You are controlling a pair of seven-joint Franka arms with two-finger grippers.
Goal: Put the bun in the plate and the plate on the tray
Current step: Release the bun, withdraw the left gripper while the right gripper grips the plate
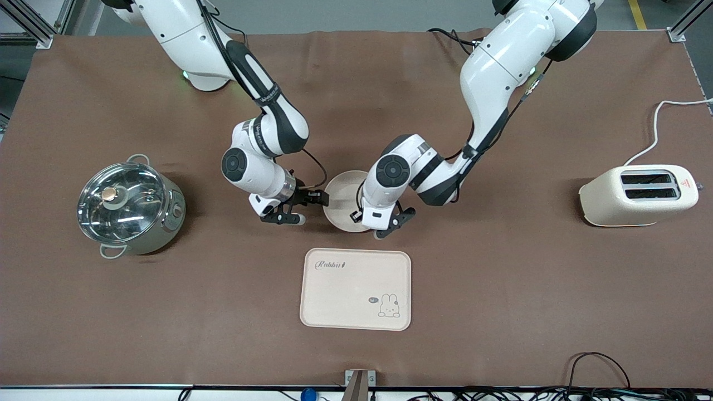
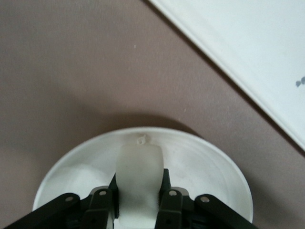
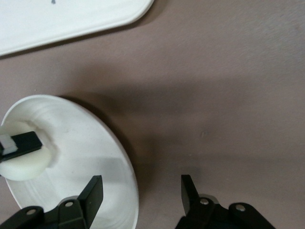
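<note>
Centrally in the front view, the left gripper (image 1: pixel 372 218) hangs low over the plate (image 1: pixel 341 195), its fingers (image 2: pixel 164 202) closed on the bun (image 2: pixel 138 181), which sits at or just above the plate's floor; whether it touches cannot be told. Beside it, toward the right arm's end, the right gripper (image 1: pixel 289 214) hovers at the plate's rim with its fingers (image 3: pixel 93 195) spread apart, holding nothing, one over the rim and the other over the brown table (image 1: pixel 501 289). Lower in the frame, nearer the front camera, lies the tray (image 1: pixel 355 289), flat and apart from the plate. At the frame's left stands a lidded steel pot (image 1: pixel 129 207); at its right, a cream toaster (image 1: pixel 640 196).
</note>
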